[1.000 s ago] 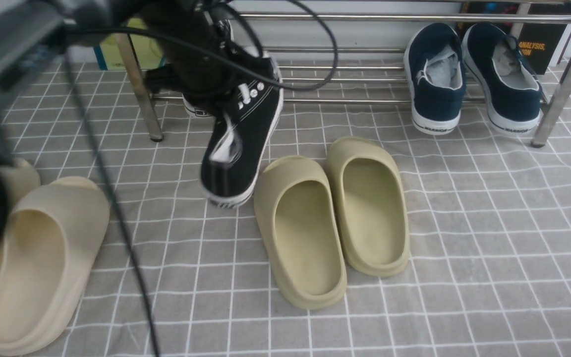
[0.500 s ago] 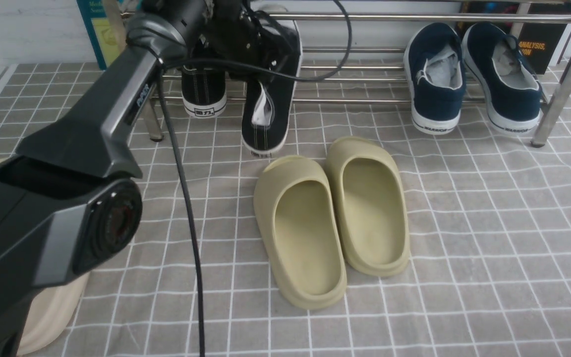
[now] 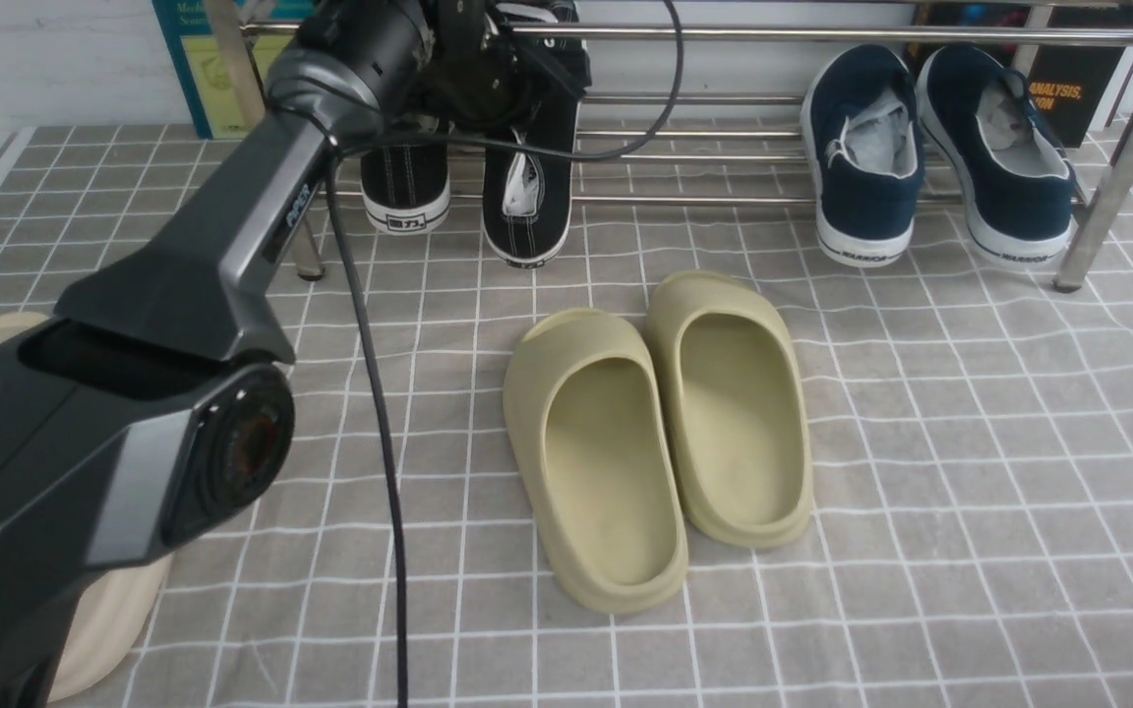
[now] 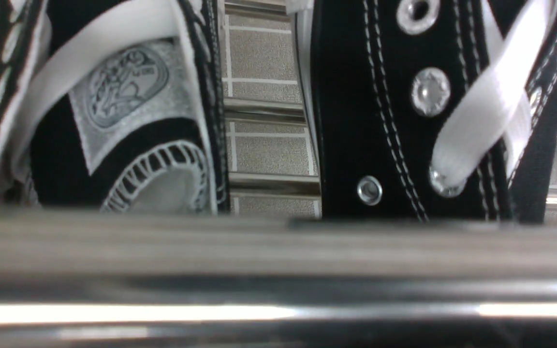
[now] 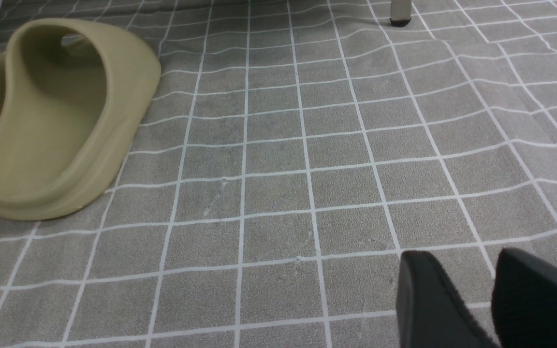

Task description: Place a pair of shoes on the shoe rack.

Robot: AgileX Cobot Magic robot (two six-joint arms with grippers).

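The second sneaker [image 3: 529, 211] lies on the rack [image 3: 822, 34] just beneath the left gripper [image 3: 493, 69], lengthwise along its arm. I cannot tell whether those jaws hold it; the right gripper [image 5: 472, 270] gapes empty.

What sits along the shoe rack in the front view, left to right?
black sneaker with the heel label → second black sneaker → navy sneaker → second navy sneaker

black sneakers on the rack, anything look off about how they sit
Slightly: the black sneaker nearer the navy pair sits further out than its mate, heel overhanging the shoe rack's front bar.
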